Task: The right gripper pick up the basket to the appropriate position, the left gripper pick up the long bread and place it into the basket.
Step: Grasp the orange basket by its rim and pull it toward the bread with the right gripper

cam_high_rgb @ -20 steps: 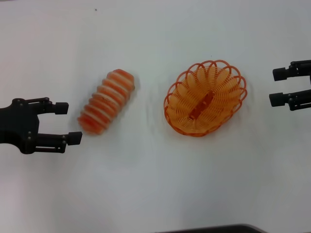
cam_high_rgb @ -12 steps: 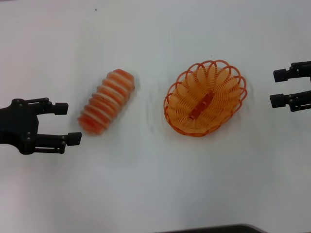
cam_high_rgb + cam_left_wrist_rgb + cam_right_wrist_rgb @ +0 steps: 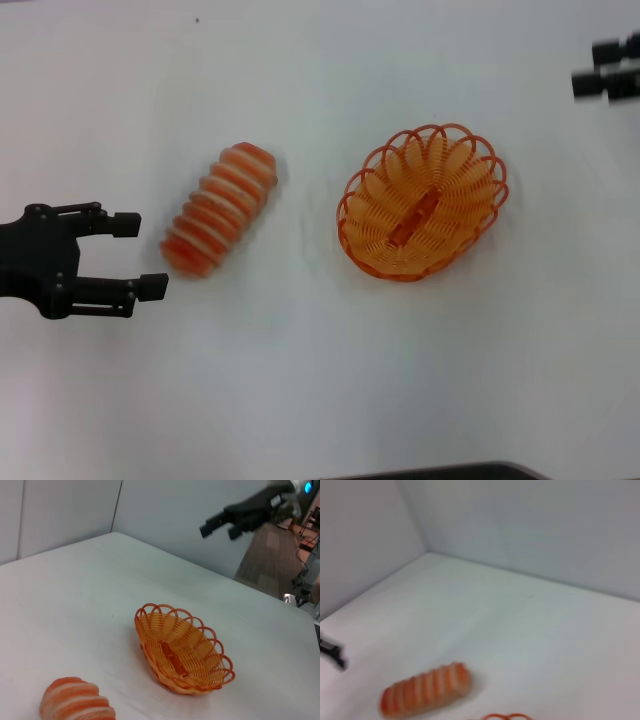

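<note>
On table [image 3: 300,400], long bread [image 3: 218,209] lies diagonally (basket [image 3: 422,201] likewise).

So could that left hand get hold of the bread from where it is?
Probably yes. The left hand is open, beside the long bread, with only bare table between them. The basket lies beyond.

The long bread [image 3: 426,689] lies on the white table [image 3: 520,625], basket [image 3: 501,716] rim beside it

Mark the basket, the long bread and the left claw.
basket [image 3: 372,178]: head view, on the scalloped rim.
long bread [image 3: 220,208]: head view, on a middle rib.
left claw [image 3: 135,254]: head view, midway between the open fingertips.
</note>
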Robot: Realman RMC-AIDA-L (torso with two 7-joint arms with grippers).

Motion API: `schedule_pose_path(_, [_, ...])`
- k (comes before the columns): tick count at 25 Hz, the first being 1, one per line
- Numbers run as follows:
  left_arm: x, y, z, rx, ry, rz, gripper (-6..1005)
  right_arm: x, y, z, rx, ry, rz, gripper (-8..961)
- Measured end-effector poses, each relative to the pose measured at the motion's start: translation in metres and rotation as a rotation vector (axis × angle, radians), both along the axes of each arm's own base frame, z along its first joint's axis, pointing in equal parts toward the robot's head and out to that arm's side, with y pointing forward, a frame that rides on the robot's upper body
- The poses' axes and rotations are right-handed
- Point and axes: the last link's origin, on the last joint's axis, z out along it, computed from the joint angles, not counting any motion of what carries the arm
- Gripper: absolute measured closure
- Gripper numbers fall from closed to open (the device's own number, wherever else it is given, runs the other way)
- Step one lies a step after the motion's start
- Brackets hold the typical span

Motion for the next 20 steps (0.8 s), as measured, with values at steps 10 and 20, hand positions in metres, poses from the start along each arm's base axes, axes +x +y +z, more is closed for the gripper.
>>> schedule_pose_path(10, [0.000,0.000,-0.001,0.002,0.003,0.002,111,-0.039,0.064,-0.025,-0.072,-0.326,-0.242,133])
schedule_pose_path(20, [-0.002,0.000,-0.001,0.003,0.004,0.007,111,-0.037,0.076,-0.089,-0.211,-0.417,-0.261,135])
